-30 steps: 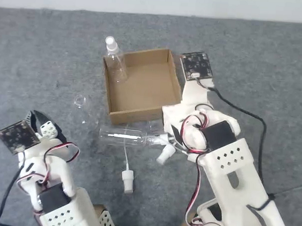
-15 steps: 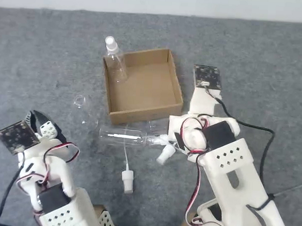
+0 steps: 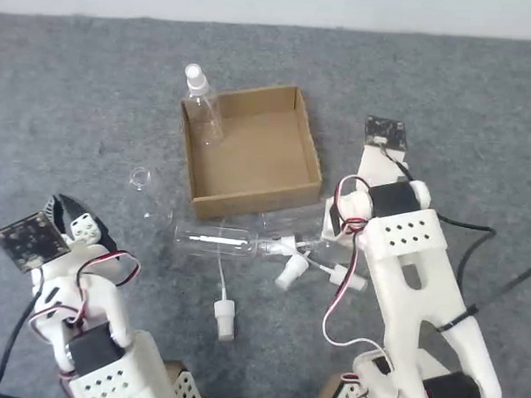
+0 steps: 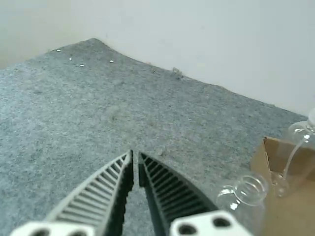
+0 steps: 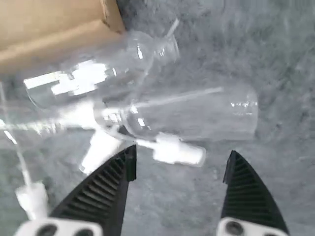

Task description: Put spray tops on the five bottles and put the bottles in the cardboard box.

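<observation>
Bottles of clear, round plastic lie jumbled against the near wall of the shallow cardboard box, mid-tabletop on fuzzy grey felt. A capped bottle stands at the box's far left corner, and an uncapped one stands near its left wall. White spray tops lie toward the near edge. The right fingers are spread wide above the jumble. The left fingers are pressed together over bare felt by the near left corner.

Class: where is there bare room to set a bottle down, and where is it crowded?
Bare: the grey mat left of the cardboard box, beyond the topless bottle; the mat beyond the right arm; the box floor. Crowded: in front of the box, lying bottles and loose spray tops.
</observation>
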Controlling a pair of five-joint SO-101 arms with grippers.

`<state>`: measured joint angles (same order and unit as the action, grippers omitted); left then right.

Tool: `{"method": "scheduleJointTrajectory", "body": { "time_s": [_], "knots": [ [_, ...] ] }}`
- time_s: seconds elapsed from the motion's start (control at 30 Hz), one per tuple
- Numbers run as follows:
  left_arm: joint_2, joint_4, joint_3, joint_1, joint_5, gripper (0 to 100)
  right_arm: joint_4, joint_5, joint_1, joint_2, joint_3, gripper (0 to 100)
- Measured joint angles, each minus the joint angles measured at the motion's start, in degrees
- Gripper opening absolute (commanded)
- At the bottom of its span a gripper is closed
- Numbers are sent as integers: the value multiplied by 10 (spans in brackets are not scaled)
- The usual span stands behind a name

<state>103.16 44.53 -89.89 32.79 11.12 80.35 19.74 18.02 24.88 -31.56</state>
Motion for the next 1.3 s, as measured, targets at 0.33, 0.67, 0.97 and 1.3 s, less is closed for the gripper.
{"method": "scheduleJointTrajectory", "body": {
  "time_s": [0.33,0.67,0.97,1.3],
  "knots": [
    [0,0,-7,0,0,16,22,-79,-9,0,0,235],
    [0,0,-12,0,0,16,-2,70,54,0,25,231],
    [0,0,-12,0,0,16,-87,159,103,-34,27,231],
    [0,0,-12,0,0,16,-111,214,105,-209,140,231]
  ]
}}
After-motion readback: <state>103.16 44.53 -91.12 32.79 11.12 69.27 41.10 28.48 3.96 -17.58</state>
